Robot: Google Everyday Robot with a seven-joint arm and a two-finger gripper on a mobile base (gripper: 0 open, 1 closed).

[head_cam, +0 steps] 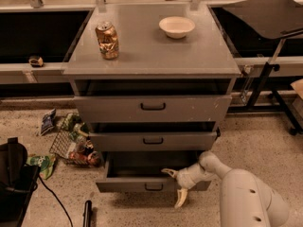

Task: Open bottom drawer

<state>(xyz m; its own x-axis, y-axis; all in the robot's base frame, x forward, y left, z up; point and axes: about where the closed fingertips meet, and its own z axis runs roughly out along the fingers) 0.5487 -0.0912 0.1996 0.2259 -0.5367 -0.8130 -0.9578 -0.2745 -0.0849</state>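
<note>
Cabinet (151, 60) of 3 grey drawers, seen from the front and above. The bottom drawer (128, 185) stands part-way out at floor level, its plain inside showing behind the front and its small black handle (154, 187) untouched at centre. The gripper (173, 187) sits at the right end of that front, jaws spread wide and pinching nothing: 1 finger (169, 173) lies over the top edge, pointing left, and the other (180, 200) hangs down in front of the panel toward the floor (265, 141). Judged risks: (a) the contact is a loose hook on the edge, not a grip on the handle, so a further pull may let the finger slide off and leave the drawer where it is; (b) the pull acts well right of centre, which may skew the drawer in its runners and jam it; (c) the middle drawer (189, 141) also stands slightly out just above, and a rising finger or wrist may catch its underside; (d) a hard tug may jolt the cabinet and topple the can (107, 40) standing on top near the bowl (176, 26); (e) the low finger may scrape the floor.
</note>
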